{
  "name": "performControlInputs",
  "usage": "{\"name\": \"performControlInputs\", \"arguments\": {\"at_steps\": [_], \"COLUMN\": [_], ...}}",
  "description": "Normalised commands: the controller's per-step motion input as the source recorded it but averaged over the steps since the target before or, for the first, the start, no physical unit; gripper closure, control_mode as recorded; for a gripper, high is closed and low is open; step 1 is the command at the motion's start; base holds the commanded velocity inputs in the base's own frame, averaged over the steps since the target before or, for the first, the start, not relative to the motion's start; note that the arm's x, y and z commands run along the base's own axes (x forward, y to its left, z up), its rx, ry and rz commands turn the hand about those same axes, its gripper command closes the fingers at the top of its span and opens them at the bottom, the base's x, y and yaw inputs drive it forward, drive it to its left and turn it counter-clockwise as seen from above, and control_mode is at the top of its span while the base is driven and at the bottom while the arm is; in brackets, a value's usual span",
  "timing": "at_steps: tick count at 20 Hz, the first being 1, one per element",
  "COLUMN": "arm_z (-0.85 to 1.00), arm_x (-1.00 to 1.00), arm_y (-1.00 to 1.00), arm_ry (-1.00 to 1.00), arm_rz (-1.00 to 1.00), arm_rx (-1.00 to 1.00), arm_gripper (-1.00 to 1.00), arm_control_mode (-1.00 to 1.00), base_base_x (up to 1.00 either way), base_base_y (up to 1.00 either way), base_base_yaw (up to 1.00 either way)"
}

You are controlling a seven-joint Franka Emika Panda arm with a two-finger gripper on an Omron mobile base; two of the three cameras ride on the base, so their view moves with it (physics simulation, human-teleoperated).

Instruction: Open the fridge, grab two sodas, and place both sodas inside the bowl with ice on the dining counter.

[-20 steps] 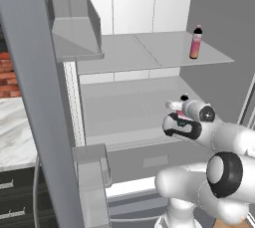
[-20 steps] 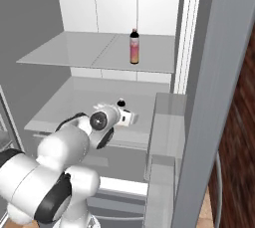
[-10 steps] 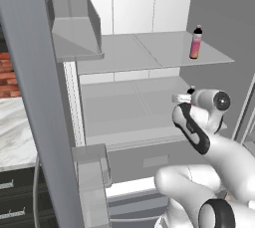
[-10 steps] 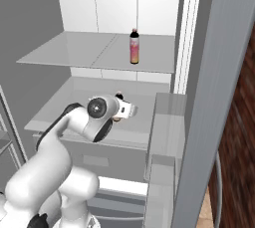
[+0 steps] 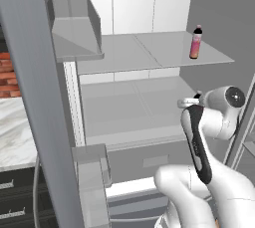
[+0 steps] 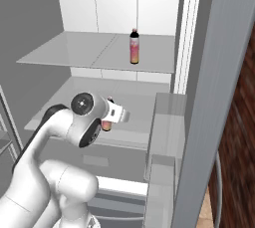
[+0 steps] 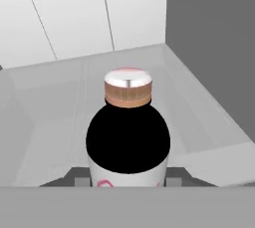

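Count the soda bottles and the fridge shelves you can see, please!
Soda bottles: 2, one standing on the upper shelf at, one in the claw at.
Fridge shelves: 2, upper and lower.
Total: 4

Open room is seen across the lower shelf (image 5: 134, 107) at frame centre; the right side is blocked by the fridge wall (image 7: 214, 38).
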Motion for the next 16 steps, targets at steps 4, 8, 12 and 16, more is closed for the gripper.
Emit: {"name": "performControlInputs", "arguments": {"at_steps": [4,8,12,16], "arm_z": [0.15,0.36,0.51,0.48], "arm_x": [-1.00,-0.87,-0.68,-0.59], "arm_y": [0.18,0.25,0.23,0.25], "arm_ry": [0.00,0.00,0.00,0.00], "arm_rz": [0.02,0.06,0.06,0.05], "arm_rx": [0.00,0.00,0.00,0.00], "arm_gripper": [1.00,1.00,1.00,1.00], "arm_control_mode": [-1.00,-1.00,-1.00,-1.00], "base_base_x": [0.00,0.00,0.00,0.00], "base_base_y": [0.00,0.00,0.00,0.00], "base_base_yaw": [0.00,0.00,0.00,0.00]}}
